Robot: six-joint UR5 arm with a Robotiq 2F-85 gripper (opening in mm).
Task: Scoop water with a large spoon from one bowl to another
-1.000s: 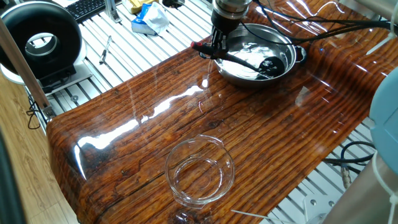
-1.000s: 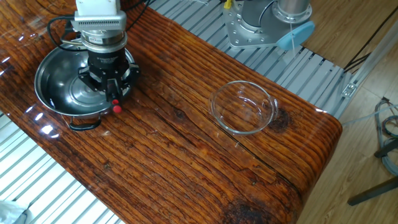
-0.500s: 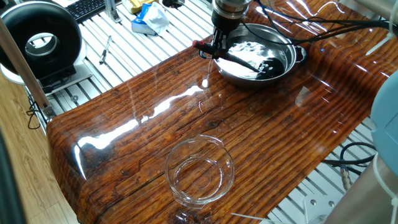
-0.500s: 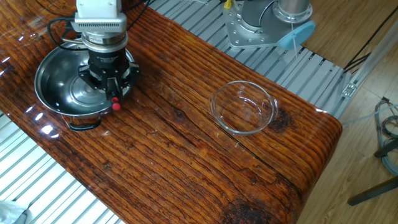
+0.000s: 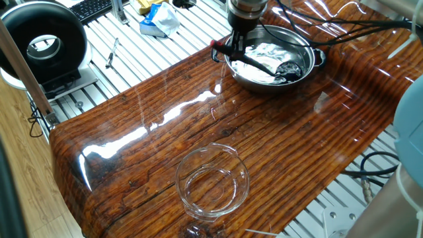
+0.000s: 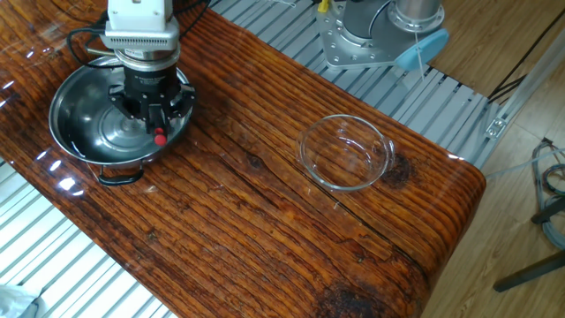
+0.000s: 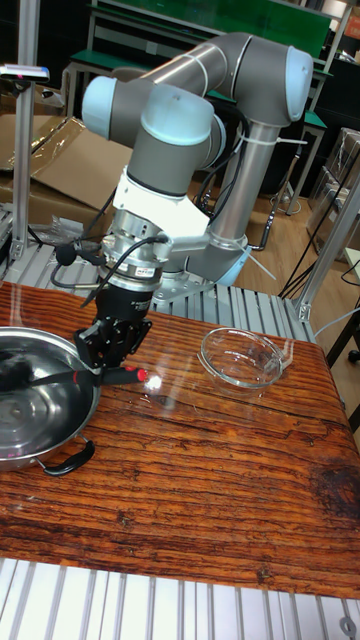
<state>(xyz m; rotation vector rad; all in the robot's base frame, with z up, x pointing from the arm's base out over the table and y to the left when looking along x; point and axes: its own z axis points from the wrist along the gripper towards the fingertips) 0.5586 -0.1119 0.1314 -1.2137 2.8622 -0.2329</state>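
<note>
Over the steel bowl [image 5: 310, 63] at one end of the wooden worktop [image 5: 198, 132], the hand [image 7: 110, 362] grips the black ladle [image 5: 264, 63] near its red tip, cup inside the bowl. Well apart stands the glass bowl [image 6: 346, 152].

Ladle [image 5: 264, 63] in steel bowl [image 5: 246, 78]
</note>
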